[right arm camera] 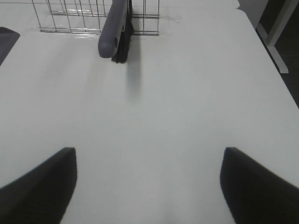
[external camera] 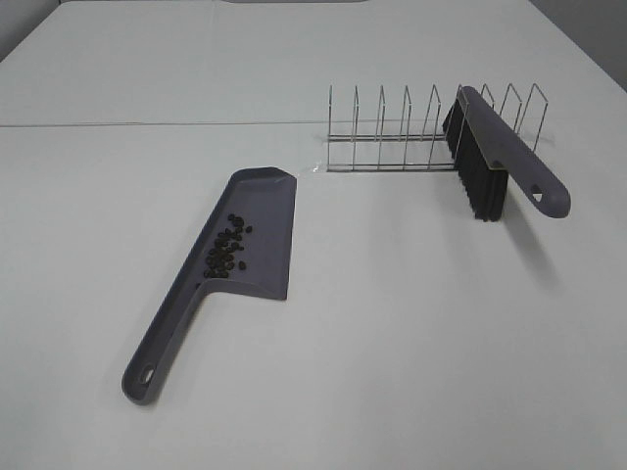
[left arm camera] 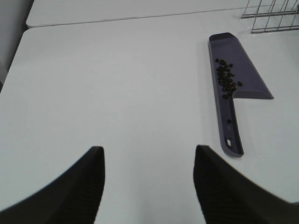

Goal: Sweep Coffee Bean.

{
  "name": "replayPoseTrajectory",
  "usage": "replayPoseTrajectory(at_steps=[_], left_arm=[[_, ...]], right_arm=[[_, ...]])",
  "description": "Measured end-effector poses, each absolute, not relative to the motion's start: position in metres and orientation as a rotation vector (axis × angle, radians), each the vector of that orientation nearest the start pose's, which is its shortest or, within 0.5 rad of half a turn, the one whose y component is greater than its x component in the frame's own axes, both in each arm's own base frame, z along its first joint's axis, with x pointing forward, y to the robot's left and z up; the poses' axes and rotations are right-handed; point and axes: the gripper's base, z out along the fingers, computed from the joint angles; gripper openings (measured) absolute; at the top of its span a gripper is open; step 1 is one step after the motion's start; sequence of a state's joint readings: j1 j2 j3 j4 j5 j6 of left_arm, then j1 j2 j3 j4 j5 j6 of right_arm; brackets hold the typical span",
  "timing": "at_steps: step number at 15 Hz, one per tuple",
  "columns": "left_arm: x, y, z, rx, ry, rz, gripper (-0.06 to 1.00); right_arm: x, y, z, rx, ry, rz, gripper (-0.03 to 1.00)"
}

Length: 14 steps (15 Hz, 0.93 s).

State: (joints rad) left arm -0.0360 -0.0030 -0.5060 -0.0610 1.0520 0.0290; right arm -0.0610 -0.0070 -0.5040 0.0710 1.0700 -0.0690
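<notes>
A grey dustpan (external camera: 253, 220) lies flat on the white table, its handle (external camera: 157, 348) pointing to the front left. Several coffee beans (external camera: 225, 248) sit in a loose cluster on its blade near the handle; they also show in the left wrist view (left arm camera: 226, 78) on the dustpan (left arm camera: 233, 65). A grey brush with black bristles (external camera: 490, 157) stands in a wire rack (external camera: 411, 132); it also shows in the right wrist view (right arm camera: 114, 28). My left gripper (left arm camera: 149, 182) is open and empty, well away from the dustpan. My right gripper (right arm camera: 149, 186) is open and empty, short of the brush.
The wire rack (right arm camera: 70, 18) stands at the back right of the table. A seam between two tabletops (external camera: 147, 124) runs across the back. The table's right edge (right arm camera: 268, 60) and a leg of other furniture (right arm camera: 278, 37) show in the right wrist view.
</notes>
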Motion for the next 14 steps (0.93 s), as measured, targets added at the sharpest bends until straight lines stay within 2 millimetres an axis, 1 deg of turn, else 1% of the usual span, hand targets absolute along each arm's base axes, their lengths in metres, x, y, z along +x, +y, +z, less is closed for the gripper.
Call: replayPoseTrajectory(at_steps=[14], left_arm=[[-0.0060,-0.0046,0.2797,0.069,2.025,-0.077,0.56]], right_arm=[[-0.0066,0.0061,0.2777,-0.012,2.041,0.004,0.79]])
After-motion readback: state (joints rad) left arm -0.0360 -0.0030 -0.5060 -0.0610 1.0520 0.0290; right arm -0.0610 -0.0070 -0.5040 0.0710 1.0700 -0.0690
